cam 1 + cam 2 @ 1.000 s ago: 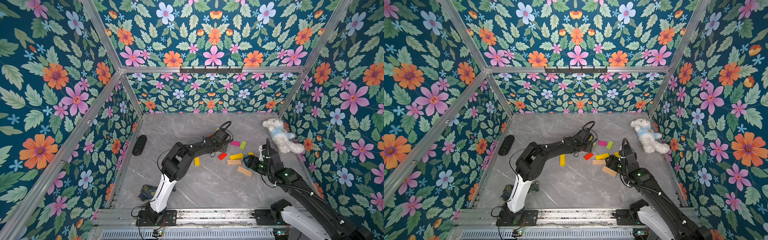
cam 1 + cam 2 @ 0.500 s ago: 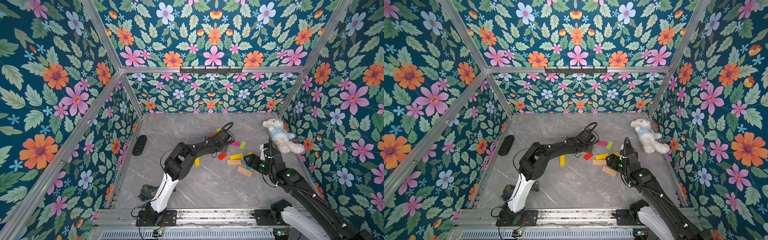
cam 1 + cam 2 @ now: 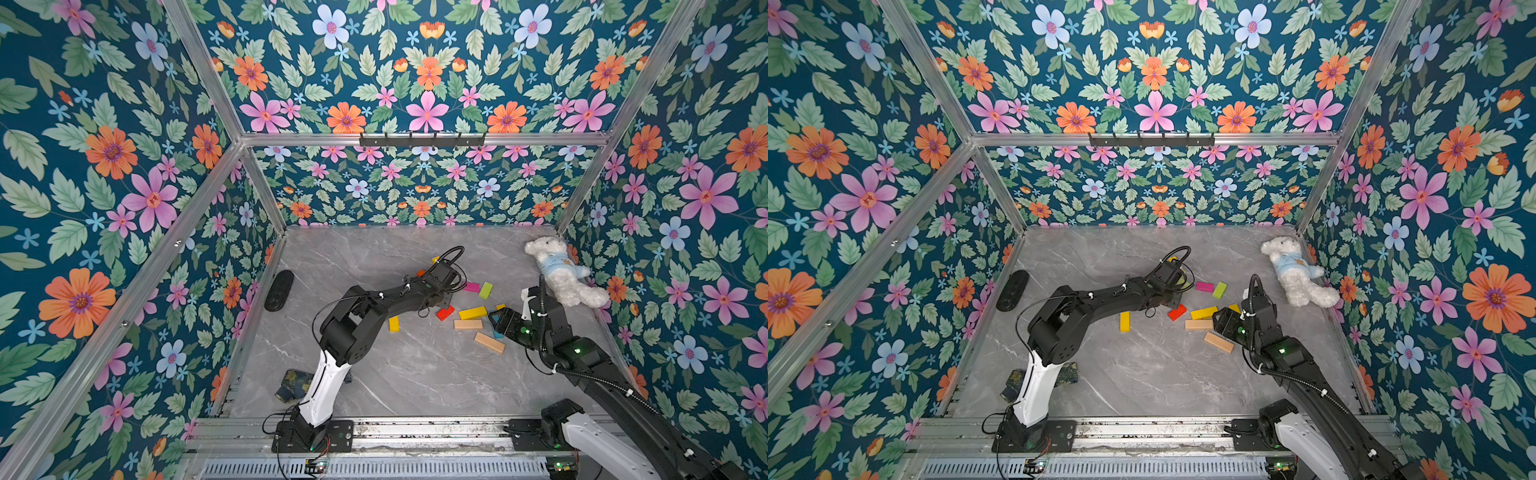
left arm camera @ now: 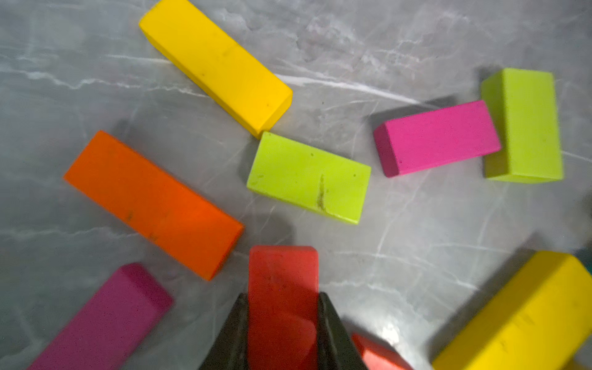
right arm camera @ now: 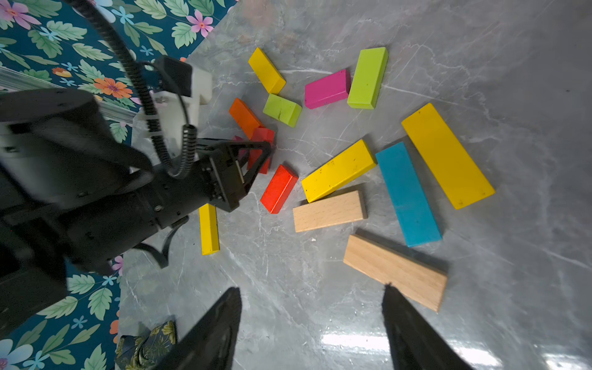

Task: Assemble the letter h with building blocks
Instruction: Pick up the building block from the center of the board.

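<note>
The left gripper (image 4: 283, 304) is clenched on a red block (image 4: 283, 272), with its fingers (image 4: 330, 330) pressed against the block's two long sides. The block's long axis runs straight out past the fingertips, in line with the gripper. In both top views this block is hidden beneath the gripper, which sits just far of the centre of the desk (image 3: 415, 374). Whether the block is clear of the surface cannot be told.

The right gripper (image 5: 311, 288) is released, its jaws wide apart with nothing between them. It hangs over the right part of the desk, close to a long plain wood block (image 5: 395, 272).

The other blocks lie flat between the two arms.
- A second red block (image 3: 445, 312) lies just beside the left gripper, axis near-left to far-right.
- A short yellow block (image 3: 394, 323) lies apart to the left, axis near to far.
- A yellow block (image 3: 472, 313) and a short plain wood block (image 3: 468, 324) lie side by side, axes roughly left to right.
- The long plain wood block runs far-left to near-right.
- A magenta block (image 3: 471, 286) meets a lime block (image 3: 485, 290) on the far side.
</note>
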